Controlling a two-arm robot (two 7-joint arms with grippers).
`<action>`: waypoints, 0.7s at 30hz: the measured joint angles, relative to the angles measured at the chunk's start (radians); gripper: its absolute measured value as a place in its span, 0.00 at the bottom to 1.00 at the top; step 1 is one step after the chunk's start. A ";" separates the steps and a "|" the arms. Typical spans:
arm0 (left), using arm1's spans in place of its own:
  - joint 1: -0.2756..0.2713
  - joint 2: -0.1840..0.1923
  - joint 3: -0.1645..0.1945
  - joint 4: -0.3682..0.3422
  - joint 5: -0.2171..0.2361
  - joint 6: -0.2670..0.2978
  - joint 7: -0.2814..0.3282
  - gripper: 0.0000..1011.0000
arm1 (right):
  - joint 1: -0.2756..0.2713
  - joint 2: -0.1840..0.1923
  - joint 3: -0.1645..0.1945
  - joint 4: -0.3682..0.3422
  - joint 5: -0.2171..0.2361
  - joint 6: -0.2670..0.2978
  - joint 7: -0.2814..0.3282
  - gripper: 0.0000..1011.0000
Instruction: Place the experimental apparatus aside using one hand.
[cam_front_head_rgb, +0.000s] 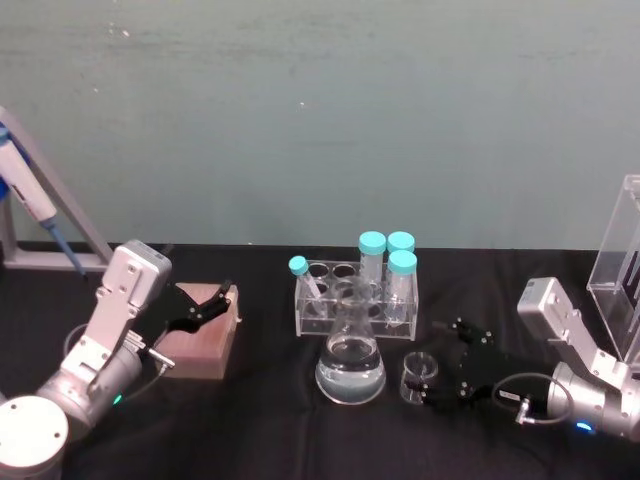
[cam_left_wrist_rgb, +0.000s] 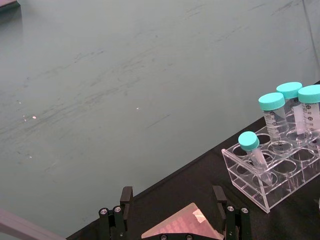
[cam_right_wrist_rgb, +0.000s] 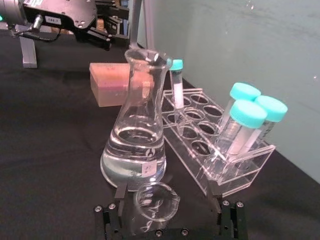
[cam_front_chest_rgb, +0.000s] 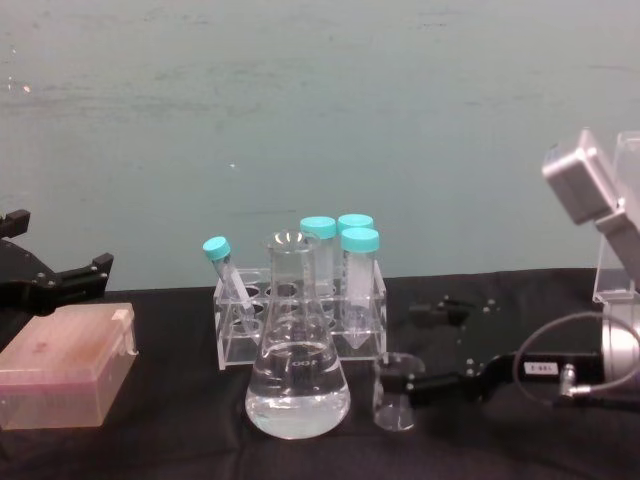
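Black cloth is covering the table under a teal wall, and on it the small glass beaker (cam_right_wrist_rgb: 156, 202) is standing between the fingers of the right gripper (cam_front_head_rgb: 450, 365), just beside the conical flask (cam_front_head_rgb: 350, 368). Those jaws are spread wide, one finger on either side of the beaker, and gripping nothing; I am not making out any contact with the glass. What I am worrying about is the close: if one finger is meeting the beaker first, it could shove it against the flask, which is holding clear liquid, and smooth thin glass could slip out of the grip on the lift. Swinging away carelessly could also clip the clear tube rack (cam_front_head_rgb: 355, 300) with its teal-capped tubes just behind. Farther left, the left gripper (cam_front_head_rgb: 213, 305) is hovering open and empty over a pink box (cam_front_chest_rgb: 60, 365), well apart from the glassware. At the right edge the tall acrylic stand (cam_front_head_rgb: 617, 240) is being cut off, so I am not seeing its contents, and the black fingers are blending into the black cloth, so I am unable to judge their height above the table.
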 joint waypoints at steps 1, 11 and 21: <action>0.000 0.000 0.000 0.000 0.000 0.000 0.000 0.99 | 0.003 -0.003 -0.004 0.007 0.000 -0.002 0.002 0.99; 0.000 0.000 0.000 0.000 0.000 0.000 0.000 0.99 | 0.020 -0.014 -0.020 0.039 0.000 -0.014 0.012 0.99; 0.000 0.000 0.000 0.000 0.000 0.000 0.000 0.99 | 0.030 -0.022 -0.034 0.061 0.001 -0.013 0.022 0.99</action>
